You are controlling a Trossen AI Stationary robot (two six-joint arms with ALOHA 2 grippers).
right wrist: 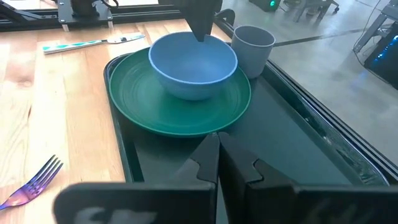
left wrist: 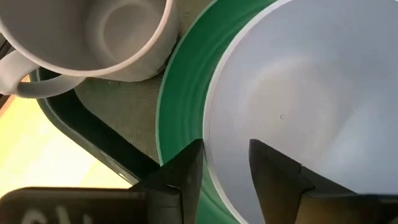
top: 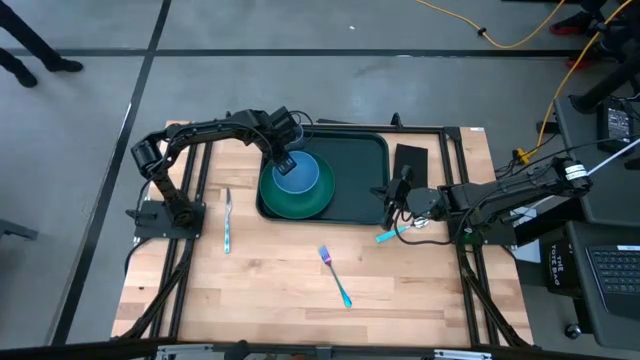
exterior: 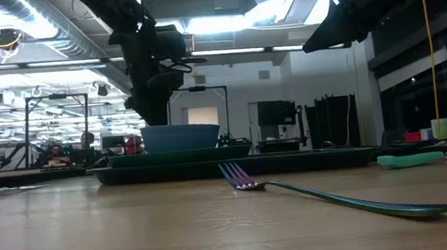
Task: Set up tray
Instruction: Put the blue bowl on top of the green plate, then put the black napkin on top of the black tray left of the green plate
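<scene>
**Tray loaded with plate, bowl and cup; left claw at the bowl's rim**

The tray (top: 355,175), dark green with a raised rim, is seen toward the far side of the tabletop (top: 290,290), roughly midway between the two arms. A round green plate (top: 297,195) is set on the tray's left half, overhanging the near rim slightly in the high view, and a light blue bowl (top: 298,175) is seated on the plate. A grey cup (right wrist: 253,48) is placed on the tray just beside the plate, at the far-left corner. The tray's right half is bare.

The left claw (left wrist: 225,163) is positioned over the bowl's rim, its fingers (left wrist: 186,171) parted, one outside the rim and one inside; no grip on the rim is seen, and contact cannot be judged.

The right claw (right wrist: 217,152) is held at the tray's right edge, its fingers pressed together with nothing between them, pointed across the tray toward the plate.

A small black napkin (top: 410,160) is laid flat just beside the tray's right rim. A spoon with a teal handle (top: 393,233) is found on the tabletop near the right arm. A fork with an iridescent head (top: 335,275) is lying in front of the tray, well apart from it, and a knife with a teal handle (top: 228,220) is lying to the tray's left.
</scene>
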